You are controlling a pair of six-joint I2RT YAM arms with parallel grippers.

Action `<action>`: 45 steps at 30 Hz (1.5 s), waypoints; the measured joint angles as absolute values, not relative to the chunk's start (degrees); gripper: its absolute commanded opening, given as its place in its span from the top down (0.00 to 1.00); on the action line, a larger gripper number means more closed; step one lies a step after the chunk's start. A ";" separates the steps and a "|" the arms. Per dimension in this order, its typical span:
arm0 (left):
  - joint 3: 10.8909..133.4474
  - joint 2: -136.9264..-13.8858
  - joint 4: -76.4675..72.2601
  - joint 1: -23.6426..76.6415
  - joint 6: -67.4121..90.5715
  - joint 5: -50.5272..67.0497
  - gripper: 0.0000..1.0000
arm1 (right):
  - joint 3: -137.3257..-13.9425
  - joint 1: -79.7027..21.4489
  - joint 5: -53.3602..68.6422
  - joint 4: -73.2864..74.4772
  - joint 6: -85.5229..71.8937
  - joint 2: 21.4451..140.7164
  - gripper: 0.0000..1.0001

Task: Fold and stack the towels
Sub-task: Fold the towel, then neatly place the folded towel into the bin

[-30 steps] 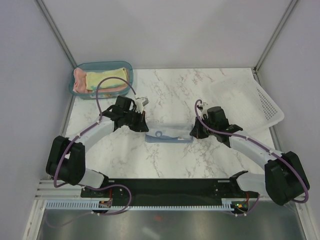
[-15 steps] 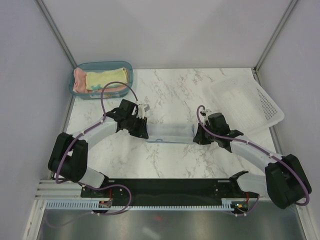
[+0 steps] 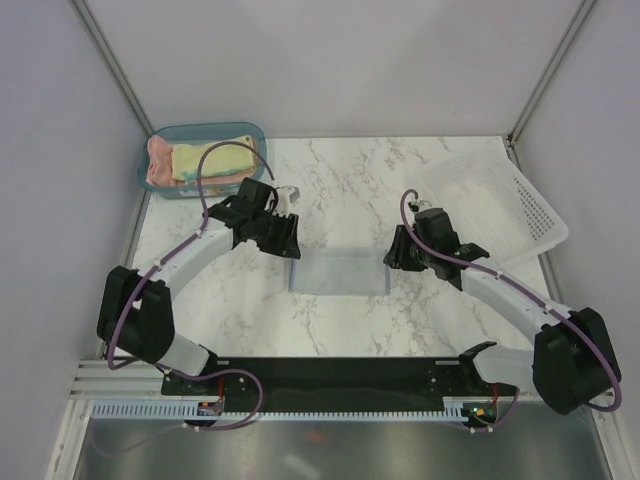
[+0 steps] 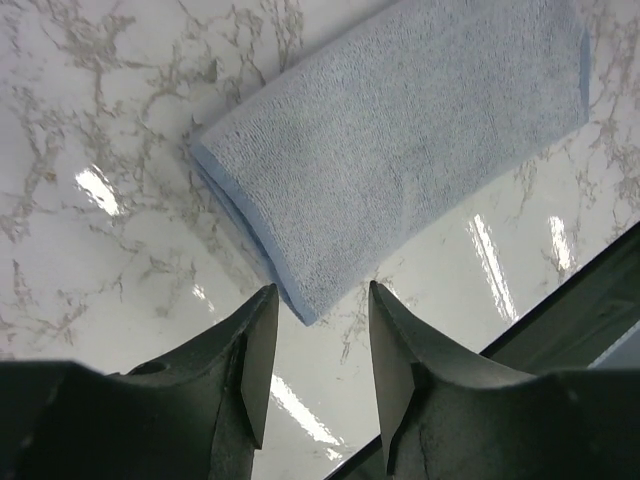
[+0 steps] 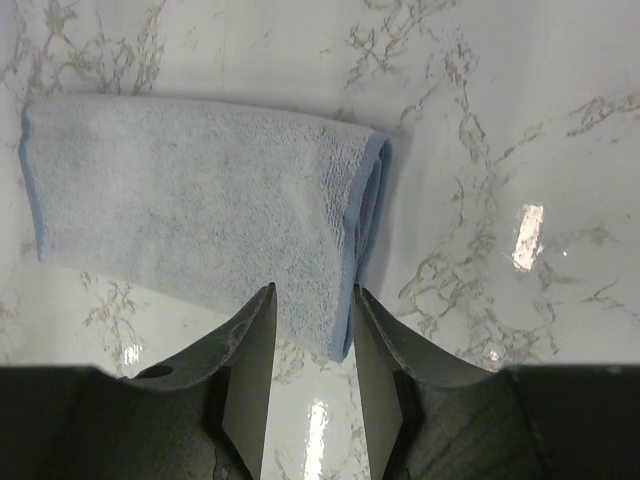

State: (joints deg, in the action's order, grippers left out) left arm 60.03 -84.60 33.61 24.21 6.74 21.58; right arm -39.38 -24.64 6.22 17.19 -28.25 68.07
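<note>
The light blue towel [image 3: 339, 271] lies folded flat on the marble table between my two arms; it also shows in the left wrist view [image 4: 400, 140] and in the right wrist view [image 5: 200, 220]. My left gripper [image 3: 291, 243] is open and empty just above the towel's far left corner [image 4: 318, 300]. My right gripper [image 3: 393, 258] is open and empty at the towel's right edge [image 5: 312, 300]. The salmon-pink towel [image 3: 158, 160] and the pale yellow towel [image 3: 215, 159] lie folded in the teal bin [image 3: 200, 132] at the far left.
A white perforated basket [image 3: 495, 205] stands at the far right, tilted against the frame. A black base plate [image 3: 330, 375] runs along the near edge. Purple cables loop over both arms.
Both grippers have let go of the blue towel and drawn back from it. The towel, a narrow strip held between them before, now lies as a flat folded rectangle.
</note>
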 measured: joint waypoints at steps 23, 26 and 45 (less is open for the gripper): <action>63.51 -100.03 27.59 24.21 8.34 18.94 0.80 | -48.05 -24.64 3.68 13.52 -29.23 89.06 0.88; 63.64 -100.05 27.40 24.21 8.47 18.83 0.96 | -48.47 -24.64 3.40 13.34 -28.64 89.10 1.00; 65.95 -104.79 26.59 24.18 10.46 13.50 0.59 | -55.16 -21.69 -0.01 12.64 -24.16 97.47 0.66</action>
